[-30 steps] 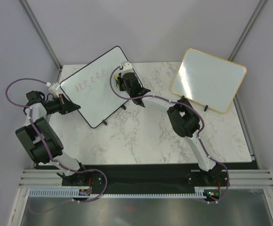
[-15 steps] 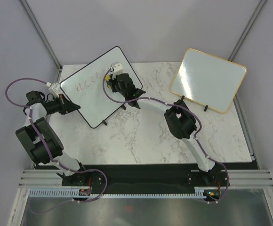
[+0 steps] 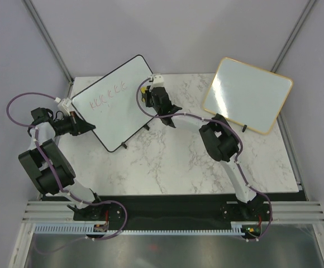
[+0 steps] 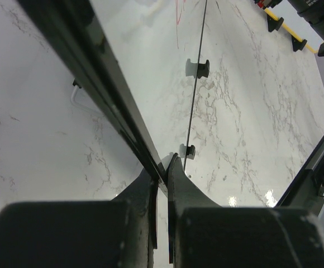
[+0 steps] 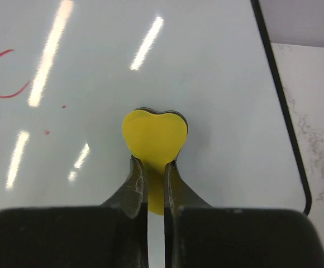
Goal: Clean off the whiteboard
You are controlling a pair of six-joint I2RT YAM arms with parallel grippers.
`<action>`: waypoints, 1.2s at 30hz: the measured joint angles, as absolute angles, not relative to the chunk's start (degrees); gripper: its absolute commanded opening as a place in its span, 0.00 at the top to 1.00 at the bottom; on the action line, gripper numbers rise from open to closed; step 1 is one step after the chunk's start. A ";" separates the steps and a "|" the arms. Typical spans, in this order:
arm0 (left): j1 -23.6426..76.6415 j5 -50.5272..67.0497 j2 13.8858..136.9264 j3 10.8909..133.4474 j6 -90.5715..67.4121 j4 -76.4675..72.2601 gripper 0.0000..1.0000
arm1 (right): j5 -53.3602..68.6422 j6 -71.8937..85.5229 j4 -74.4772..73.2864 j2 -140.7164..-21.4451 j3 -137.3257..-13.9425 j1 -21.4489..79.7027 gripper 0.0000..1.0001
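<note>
Left gripper [image 4: 162, 172] clamps whiteboard [image 3: 114, 111] at tabletop's [image 3: 167, 159] far-left corner; right gripper [image 5: 155, 166] pinches yellow eraser [image 5: 153, 133], whose hard strokes could wrench the board loose.

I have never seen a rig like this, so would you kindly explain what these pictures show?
Two robot arms are bolted to a marble table. One picture looks down from above; the other two come from a camera on each wrist. On the table stand a whiteboard with red scribbles and a gold-framed board. The left hand is shut on the whiteboard's edge. The right hand is shut on a yellow heart-shaped eraser over the white surface.
</note>
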State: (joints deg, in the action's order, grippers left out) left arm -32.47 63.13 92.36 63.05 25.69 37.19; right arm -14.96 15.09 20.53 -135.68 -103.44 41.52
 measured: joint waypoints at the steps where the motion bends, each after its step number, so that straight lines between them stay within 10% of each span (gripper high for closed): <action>1: -32.47 63.16 92.36 63.02 25.71 37.17 0.98 | -15.18 15.27 20.40 -135.68 -103.42 41.12 1.00; 21: -32.60 62.35 92.36 62.61 28.27 35.90 0.98 | -4.14 0.36 13.76 -144.11 -124.86 60.80 1.00; 36: -32.47 62.06 92.36 62.48 27.46 35.03 0.98 | -11.70 7.29 14.52 -143.22 -125.16 51.27 1.00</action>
